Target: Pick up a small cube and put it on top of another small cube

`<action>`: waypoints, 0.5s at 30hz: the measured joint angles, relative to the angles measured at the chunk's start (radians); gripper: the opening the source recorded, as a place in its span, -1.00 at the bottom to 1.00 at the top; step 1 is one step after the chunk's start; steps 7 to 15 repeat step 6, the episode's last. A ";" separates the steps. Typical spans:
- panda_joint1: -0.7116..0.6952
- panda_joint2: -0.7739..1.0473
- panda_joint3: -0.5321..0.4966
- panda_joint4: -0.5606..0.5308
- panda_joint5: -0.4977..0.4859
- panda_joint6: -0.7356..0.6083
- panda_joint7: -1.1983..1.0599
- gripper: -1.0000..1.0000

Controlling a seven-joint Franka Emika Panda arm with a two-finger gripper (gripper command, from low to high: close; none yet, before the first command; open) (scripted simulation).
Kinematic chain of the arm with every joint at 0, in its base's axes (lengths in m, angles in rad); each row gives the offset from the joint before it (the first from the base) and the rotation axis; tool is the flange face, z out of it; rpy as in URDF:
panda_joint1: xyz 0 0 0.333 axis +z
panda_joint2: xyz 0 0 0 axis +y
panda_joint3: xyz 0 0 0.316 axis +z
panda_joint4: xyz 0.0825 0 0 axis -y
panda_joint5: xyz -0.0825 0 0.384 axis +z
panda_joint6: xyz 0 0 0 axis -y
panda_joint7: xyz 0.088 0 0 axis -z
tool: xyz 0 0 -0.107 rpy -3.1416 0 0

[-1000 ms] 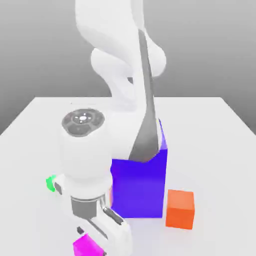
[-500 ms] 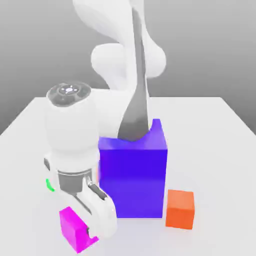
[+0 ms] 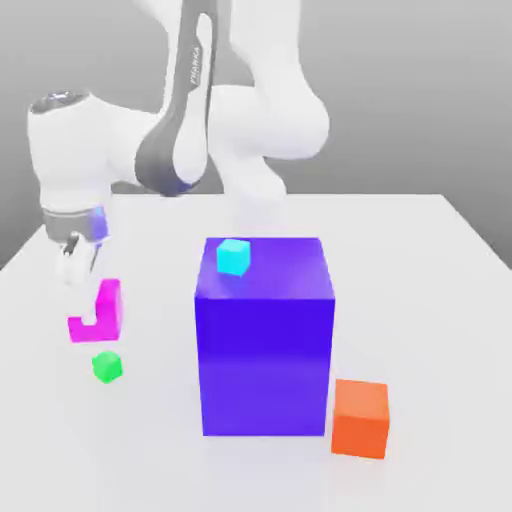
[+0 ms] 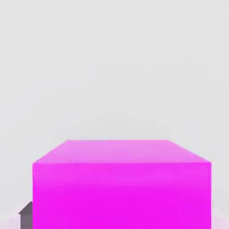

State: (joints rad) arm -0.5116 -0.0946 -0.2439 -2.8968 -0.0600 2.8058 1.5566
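Off the table, at the exterior view's left, magenta cube (image 3: 100,312) hangs from the gripper (image 3: 76,262); pincer clamped on it, jaws wide apart; hand view has the cube (image 4: 121,183) right under the hand, flat top face showing, so it looks squarely held; green cube (image 3: 107,366) sits on the table (image 3: 420,260) directly below the magenta one, a small gap apart, not touching; target is much tinier than the load, so centring matters; judgement: carry is nearly lined up, next move is mostly a straight descent with little sideways trim, release only once seated; risk is the big block tipping off the small base; big blue-violet cube (image 3: 265,340) stands near to the exterior view's centre with cyan cube (image 3: 233,257) on top; orange cube (image 3: 360,417) just beside it, well clear of the drop.
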 joint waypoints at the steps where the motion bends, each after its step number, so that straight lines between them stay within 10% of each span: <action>1: 0.004 0.035 0.002 0.001 0.023 0.034 -0.016 -1.00; 3: 0.008 0.108 0.017 0.003 0.082 0.102 -0.057 -1.00; 4: 0.006 0.130 0.025 0.004 0.103 0.123 -0.071 1.00; 15: 0.006 0.130 0.025 0.004 0.103 0.123 -0.071 1.00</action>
